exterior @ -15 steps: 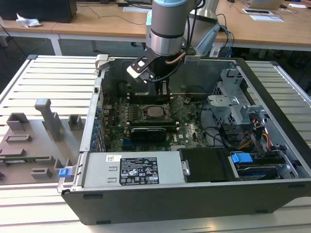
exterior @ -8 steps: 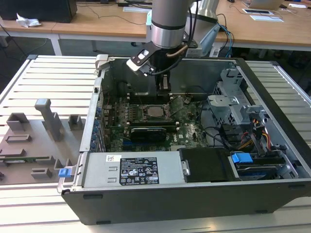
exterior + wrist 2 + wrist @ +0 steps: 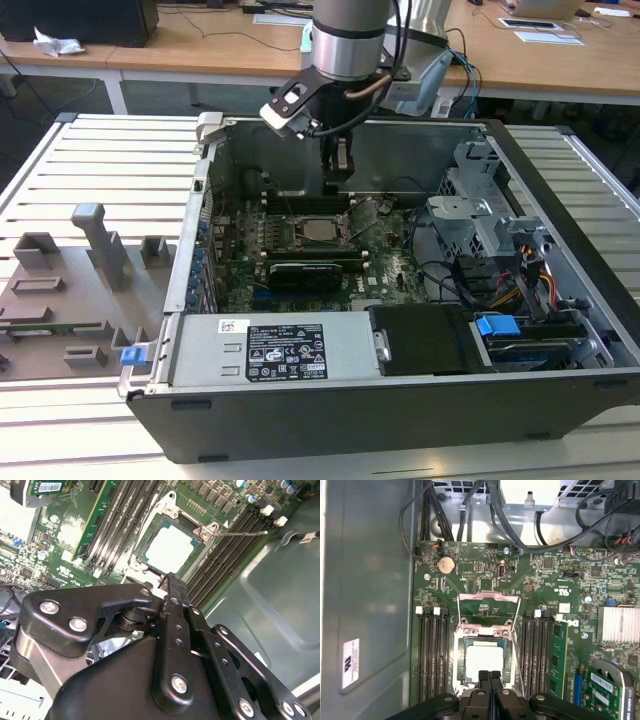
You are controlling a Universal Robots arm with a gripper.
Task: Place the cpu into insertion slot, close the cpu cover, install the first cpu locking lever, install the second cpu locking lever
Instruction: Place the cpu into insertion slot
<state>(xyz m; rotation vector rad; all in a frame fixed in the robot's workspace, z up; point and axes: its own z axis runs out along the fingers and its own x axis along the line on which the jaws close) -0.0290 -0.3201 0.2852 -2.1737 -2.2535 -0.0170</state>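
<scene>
The arm (image 3: 350, 35) is a round column, silver-grey at the wrist with black bands. Black and blue cables (image 3: 462, 70) trail beside it, and a pale camera block (image 3: 288, 105) is mounted at its side. The gripper (image 3: 167, 578) is matte black, with angular linkage plates pinned by shiny round-headed screws (image 3: 179, 683) and two slim flat fingers (image 3: 483, 676).
</scene>
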